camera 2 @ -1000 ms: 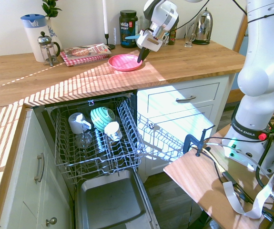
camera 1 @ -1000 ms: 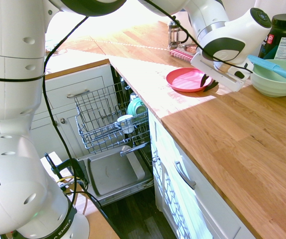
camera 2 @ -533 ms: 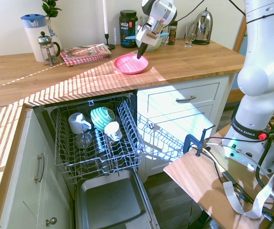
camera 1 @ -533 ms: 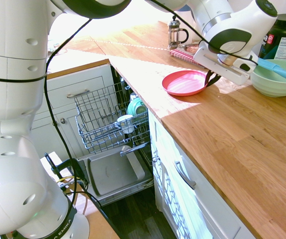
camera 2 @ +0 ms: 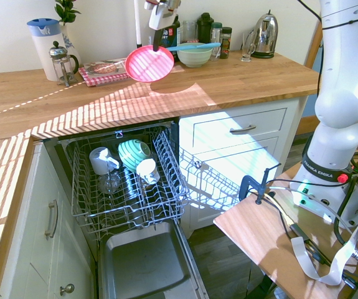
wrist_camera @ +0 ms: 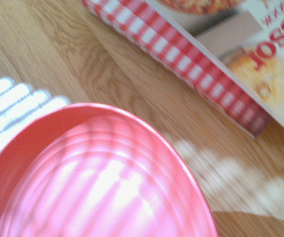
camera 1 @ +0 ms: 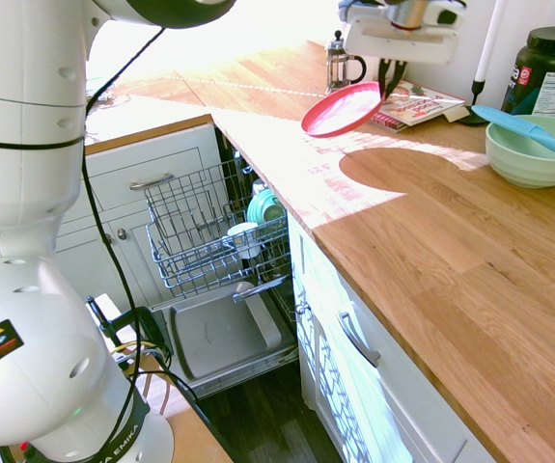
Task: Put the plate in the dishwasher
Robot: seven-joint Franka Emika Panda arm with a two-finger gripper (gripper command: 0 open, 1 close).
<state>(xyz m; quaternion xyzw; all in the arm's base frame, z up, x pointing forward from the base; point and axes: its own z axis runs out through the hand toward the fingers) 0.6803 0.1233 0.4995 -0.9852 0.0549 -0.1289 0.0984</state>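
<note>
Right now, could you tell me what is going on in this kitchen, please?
The white arm's gripper holds the pink plate by its rim, tilted, in the air above the wooden counter. The dishwasher below stands open with its rack pulled out, a few cups and a teal dish already in it.
</note>
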